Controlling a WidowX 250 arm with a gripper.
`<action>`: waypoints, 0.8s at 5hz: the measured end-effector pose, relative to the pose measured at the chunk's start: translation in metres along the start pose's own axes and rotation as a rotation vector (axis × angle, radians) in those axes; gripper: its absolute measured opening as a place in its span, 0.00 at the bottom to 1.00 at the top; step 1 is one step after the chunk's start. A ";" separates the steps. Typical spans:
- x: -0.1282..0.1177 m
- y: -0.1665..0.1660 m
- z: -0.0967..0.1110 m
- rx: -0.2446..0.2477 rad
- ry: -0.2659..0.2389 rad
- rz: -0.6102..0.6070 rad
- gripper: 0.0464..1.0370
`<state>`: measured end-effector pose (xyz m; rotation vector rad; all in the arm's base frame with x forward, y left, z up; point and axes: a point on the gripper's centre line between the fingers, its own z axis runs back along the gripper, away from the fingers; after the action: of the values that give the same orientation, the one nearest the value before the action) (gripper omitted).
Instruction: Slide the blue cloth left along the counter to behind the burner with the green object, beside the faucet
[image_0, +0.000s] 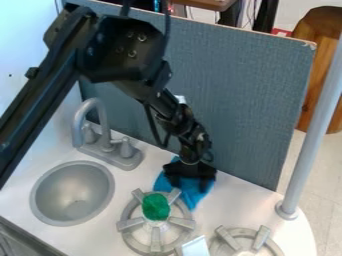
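The black gripper (190, 184) hangs at the back of the counter, just behind the left burner, with its fingers apart. Directly under and around it lies a blue cloth (193, 198), partly covered by the gripper; whether the fingers touch the cloth is hard to tell. A green round object (155, 207) rests on top of the left stove burner (155, 242), in front and to the left of the gripper.
On the left are a grey round sink (72, 193) and a faucet (101, 125). A second burner (244, 232) and a white piece (195, 246) sit at the front. Behind the gripper stands a grey-blue panel (234, 100); a grey pole (312, 130) rises at the right.
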<state>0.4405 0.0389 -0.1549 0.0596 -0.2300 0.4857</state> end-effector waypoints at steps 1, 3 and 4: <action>0.011 0.026 -0.001 0.020 0.002 0.072 0.96; 0.022 0.055 -0.002 0.041 0.005 0.158 0.96; 0.024 0.046 -0.002 0.001 0.018 0.126 0.96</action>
<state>0.4403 0.0908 -0.1515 0.0421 -0.2162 0.6115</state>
